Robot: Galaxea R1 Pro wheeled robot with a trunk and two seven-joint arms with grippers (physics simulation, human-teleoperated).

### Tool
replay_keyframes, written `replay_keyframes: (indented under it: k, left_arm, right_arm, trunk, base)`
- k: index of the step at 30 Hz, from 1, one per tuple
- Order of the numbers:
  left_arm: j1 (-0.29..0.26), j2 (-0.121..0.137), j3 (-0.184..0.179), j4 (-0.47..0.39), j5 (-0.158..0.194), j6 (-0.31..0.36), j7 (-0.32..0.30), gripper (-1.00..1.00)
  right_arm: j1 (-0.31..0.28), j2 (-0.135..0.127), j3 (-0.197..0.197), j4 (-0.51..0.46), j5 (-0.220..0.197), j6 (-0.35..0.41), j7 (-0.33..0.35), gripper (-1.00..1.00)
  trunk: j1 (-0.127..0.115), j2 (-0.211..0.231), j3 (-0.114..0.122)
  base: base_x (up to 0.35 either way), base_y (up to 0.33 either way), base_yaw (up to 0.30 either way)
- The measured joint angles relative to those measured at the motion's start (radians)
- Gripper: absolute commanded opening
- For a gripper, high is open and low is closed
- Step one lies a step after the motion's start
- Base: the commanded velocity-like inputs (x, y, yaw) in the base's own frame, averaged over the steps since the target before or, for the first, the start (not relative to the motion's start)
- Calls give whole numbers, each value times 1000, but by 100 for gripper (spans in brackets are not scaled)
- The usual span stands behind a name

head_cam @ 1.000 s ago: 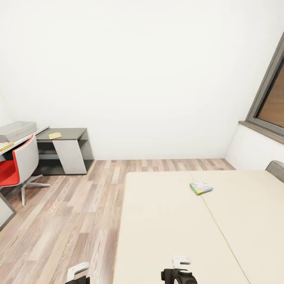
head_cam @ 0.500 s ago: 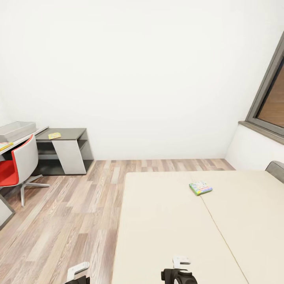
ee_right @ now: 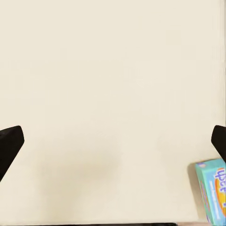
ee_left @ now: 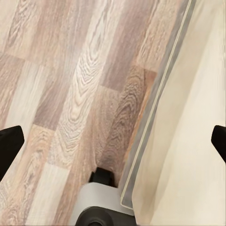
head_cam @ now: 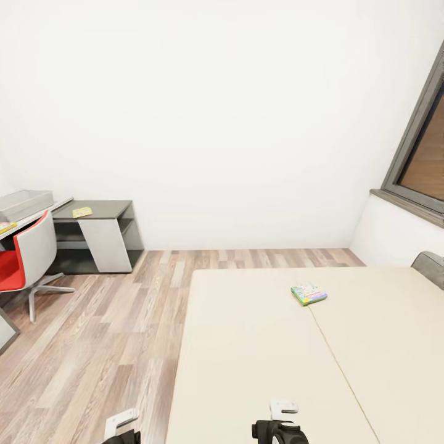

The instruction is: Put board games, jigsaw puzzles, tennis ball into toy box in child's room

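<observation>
A green-edged board game [head_cam: 309, 294] with a colourful white cover lies on the bed [head_cam: 259, 351] near its middle seam. A light blue board game [ee_right: 214, 190] rests on the beige mattress [ee_right: 108, 94] close to my right gripper [ee_right: 113, 146], which is open and holds nothing. My left gripper [ee_left: 113, 146] is open too, hanging over the wood floor [ee_left: 70, 94] beside the bed's edge [ee_left: 155, 117]. At the far left the grey toy box [head_cam: 24, 203] stands on the pale table [head_cam: 37, 217]. A flat yellow-edged item [head_cam: 5, 227] lies beside it, too small to identify.
A red and white swivel chair [head_cam: 21, 262] stands at the table. Beyond it is a lower dark grey desk [head_cam: 98, 237] with a flat yellow item [head_cam: 81, 212] on top. A dark-framed window [head_cam: 422, 160] is at the right. Wood floor [head_cam: 105, 333] lies between bed and desks.
The whole head view has shifted a little, so desks, chair and board game sit slightly further left in the picture. The things themselves and both grippers look unmoved.
</observation>
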Motion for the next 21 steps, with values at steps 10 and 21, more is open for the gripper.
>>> replay_keyframes:
  k: [10,21]
  left_arm:
    - [0,0,1,18,0,-41,0,100]
    - [0,-1,1,20,-1,-43,0,100]
  right_arm:
    - [0,0,0,0,0,0,0,100]
    - [0,0,0,0,0,0,0,100]
  trunk:
    - [0,0,0]
    - [0,0,0]
  base:
    - [0,-20,0]
    - [0,-115,0]
